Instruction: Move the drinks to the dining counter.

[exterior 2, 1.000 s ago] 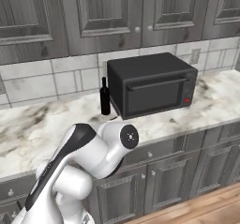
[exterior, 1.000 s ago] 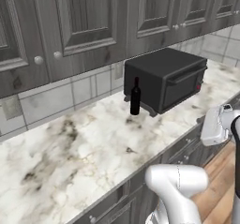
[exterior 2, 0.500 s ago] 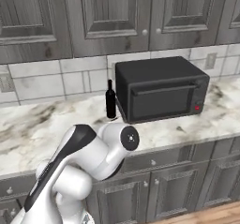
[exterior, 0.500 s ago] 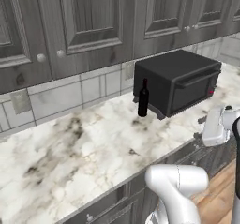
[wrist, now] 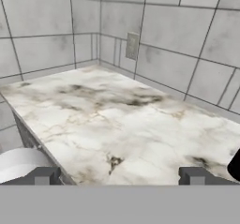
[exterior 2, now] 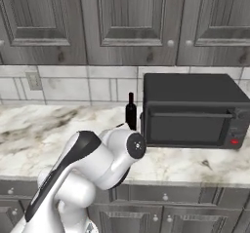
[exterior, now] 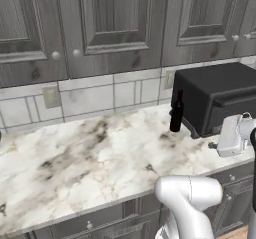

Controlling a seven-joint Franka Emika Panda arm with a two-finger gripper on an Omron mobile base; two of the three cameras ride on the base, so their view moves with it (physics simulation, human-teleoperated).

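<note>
Black and slim, the wine bottle (exterior: 176, 114) you want stands upright on the marble counter (exterior: 90, 158), just beside the left end of the dark toaster oven (exterior: 220, 100) and close to the tiled backsplash (exterior: 95, 95). Grey cabinets (exterior 2: 127, 22) hang above. Your tool (wrist: 117, 175) hovers over the counter's near edge with its tips spread wide, holding nothing; a wall outlet (wrist: 132, 46) sits on the tiles ahead.

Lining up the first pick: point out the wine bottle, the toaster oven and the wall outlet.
wine bottle (exterior: 176, 117), left base view, mid body.
toaster oven (exterior 2: 188, 125), right base view, door glass.
wall outlet (wrist: 132, 46), hand view, plate centre.
</note>
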